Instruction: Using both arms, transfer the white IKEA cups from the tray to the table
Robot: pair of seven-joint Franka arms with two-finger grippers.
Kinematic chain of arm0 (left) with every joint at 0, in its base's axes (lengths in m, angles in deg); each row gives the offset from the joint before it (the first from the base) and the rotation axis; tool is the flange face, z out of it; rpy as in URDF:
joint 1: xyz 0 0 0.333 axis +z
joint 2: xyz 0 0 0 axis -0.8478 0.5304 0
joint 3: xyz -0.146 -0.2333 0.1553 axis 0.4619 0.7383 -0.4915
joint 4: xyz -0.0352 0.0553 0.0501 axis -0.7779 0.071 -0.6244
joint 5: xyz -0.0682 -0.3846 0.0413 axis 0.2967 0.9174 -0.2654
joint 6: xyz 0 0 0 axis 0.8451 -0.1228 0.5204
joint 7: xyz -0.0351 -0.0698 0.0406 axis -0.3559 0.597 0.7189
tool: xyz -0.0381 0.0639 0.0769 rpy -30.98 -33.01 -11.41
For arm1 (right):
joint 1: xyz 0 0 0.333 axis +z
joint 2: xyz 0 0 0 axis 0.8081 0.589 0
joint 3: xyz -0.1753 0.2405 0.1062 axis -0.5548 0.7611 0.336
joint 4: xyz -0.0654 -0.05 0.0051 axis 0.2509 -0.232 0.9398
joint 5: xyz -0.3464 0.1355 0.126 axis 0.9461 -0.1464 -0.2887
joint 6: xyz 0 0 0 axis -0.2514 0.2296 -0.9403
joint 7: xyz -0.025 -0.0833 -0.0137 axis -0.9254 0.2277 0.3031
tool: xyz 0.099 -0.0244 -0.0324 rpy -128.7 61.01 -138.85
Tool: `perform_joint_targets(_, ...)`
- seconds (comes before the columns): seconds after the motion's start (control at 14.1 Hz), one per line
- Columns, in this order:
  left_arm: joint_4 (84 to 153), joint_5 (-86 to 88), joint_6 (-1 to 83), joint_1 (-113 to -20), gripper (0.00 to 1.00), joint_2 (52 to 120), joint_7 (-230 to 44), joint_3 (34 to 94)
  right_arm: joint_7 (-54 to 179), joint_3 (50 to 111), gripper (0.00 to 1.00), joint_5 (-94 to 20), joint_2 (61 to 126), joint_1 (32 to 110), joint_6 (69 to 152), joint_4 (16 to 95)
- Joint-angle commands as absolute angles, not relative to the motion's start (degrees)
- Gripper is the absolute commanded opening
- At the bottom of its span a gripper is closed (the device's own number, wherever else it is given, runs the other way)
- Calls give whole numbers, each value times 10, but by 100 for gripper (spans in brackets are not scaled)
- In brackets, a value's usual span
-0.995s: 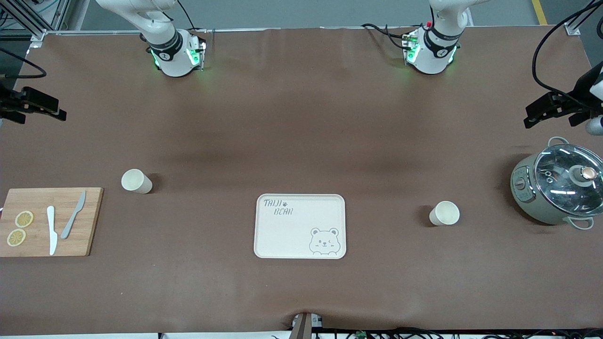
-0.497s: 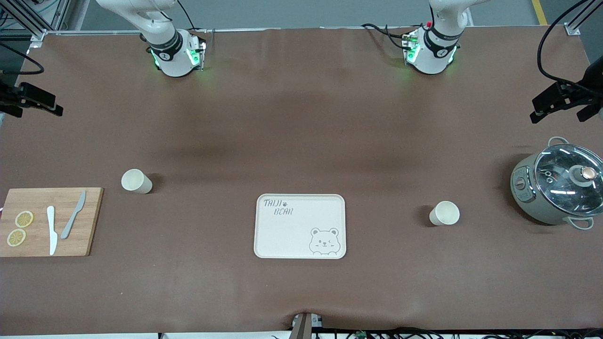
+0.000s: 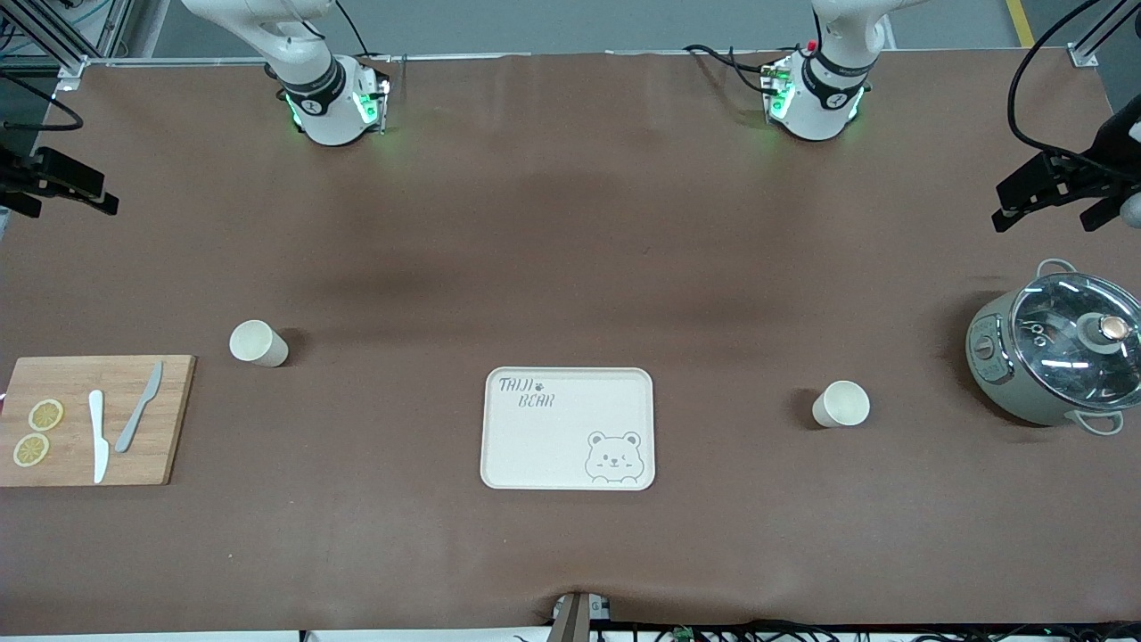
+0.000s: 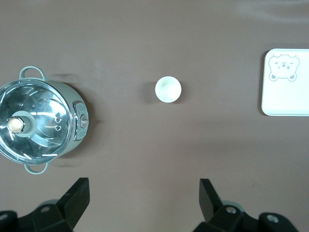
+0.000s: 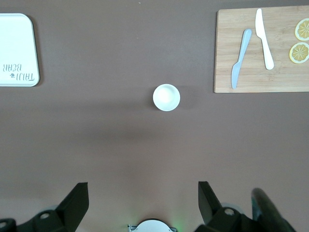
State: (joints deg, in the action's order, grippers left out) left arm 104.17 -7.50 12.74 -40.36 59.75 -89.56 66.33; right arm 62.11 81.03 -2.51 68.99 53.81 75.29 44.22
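Two white IKEA cups stand upright on the brown table. One cup (image 3: pixel 258 343) is toward the right arm's end, beside the cutting board; it also shows in the right wrist view (image 5: pixel 166 97). The other cup (image 3: pixel 841 404) stands between the bear tray (image 3: pixel 535 446) and the pot; it also shows in the left wrist view (image 4: pixel 168 89). My left gripper (image 3: pixel 1056 192) (image 4: pixel 144 198) is open and empty, high over the table's edge at the left arm's end. My right gripper (image 3: pixel 55 183) (image 5: pixel 143 200) is open and empty, high over the edge at the right arm's end.
A grey-green pot with a glass lid (image 3: pixel 1056 357) (image 4: pixel 41 125) stands at the left arm's end. A wooden cutting board (image 3: pixel 169 419) (image 5: pixel 227 72) with two knives and lemon slices lies at the right arm's end. The tray also shows in both wrist views (image 4: pixel 289 96) (image 5: pixel 14 38).
Both grippers have shifted a little at the table's ends, still high and open. The cups, tray, pot and board have not moved.
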Motion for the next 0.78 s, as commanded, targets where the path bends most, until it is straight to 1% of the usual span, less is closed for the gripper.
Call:
perform_joint_targets(0.0, 1037, -73, 130, -401, 100, 595, -898, 666, 611, 813, 100, -9, 666, 537, 762, 469)
perform_joint_targets(0.21, 1038, -73, 128, -401, 100, 587, -896, 665, 611, 811, 100, -7, 666, 536, 768, 479)
perform_joint_targets(0.36, 1044, -72, 118, -421, 100, 571, -896, 651, 611, 812, 100, -7, 667, 536, 769, 480)
perform_joint_targets(0.5, 1044, -72, 97, -487, 100, 561, -896, 590, 610, 811, 100, -7, 669, 535, 771, 481)
perform_joint_targets(0.71, 1044, -72, 80, -536, 100, 555, -898, 546, 610, 812, 100, -7, 670, 536, 772, 481)
